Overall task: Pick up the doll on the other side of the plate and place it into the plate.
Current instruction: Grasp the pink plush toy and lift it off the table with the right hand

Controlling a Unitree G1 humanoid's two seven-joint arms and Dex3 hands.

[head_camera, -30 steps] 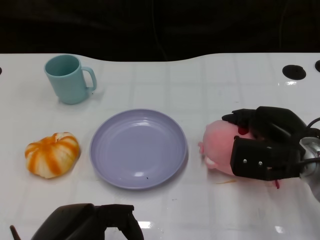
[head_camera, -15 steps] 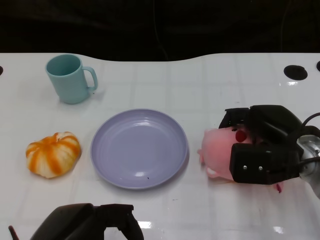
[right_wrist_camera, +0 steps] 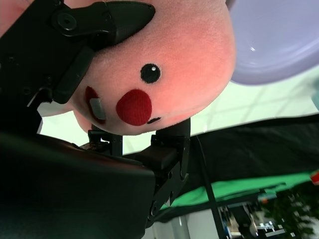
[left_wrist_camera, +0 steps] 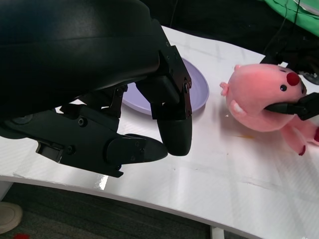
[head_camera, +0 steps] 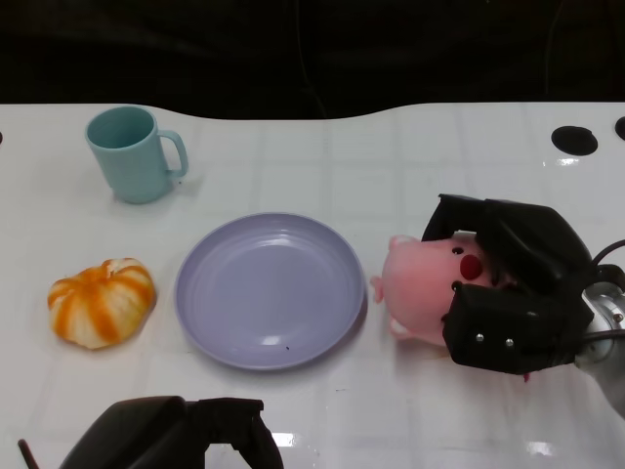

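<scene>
On the white counter (head_camera: 391, 156), going left to right from the head view: an orange striped pumpkin (head_camera: 102, 301) sits at about 9 o'clock from the lilac plate (head_camera: 270, 289), with a teal mug (head_camera: 133, 153) at roughly 10 o'clock. The plate holds nothing yet.

At the plate's 3 o'clock, just beside its rim, is the pink doll (head_camera: 422, 286), a plush with black eyes and a red nose, its snout turned away from the plate. The right robot hand (head_camera: 503, 283) grasps it: fingers wrap over the top of the head and the thumb side closes in from below, which the right wrist view shows clearly, with black fingertips (right_wrist_camera: 117, 17) pressing into the fuzzy fabric. Whether the doll touches the counter or is slightly raised I cannot tell.

The left robot hand (head_camera: 181, 435) waits at the plate's 6 o'clock, near the counter edge, fingers curled in with nothing in them.

The doll looks light, soft and squashy, so it should deform under pressure rather than slip. A hold across the round head suits it best; the small limbs would probably flop and give poor control.
</scene>
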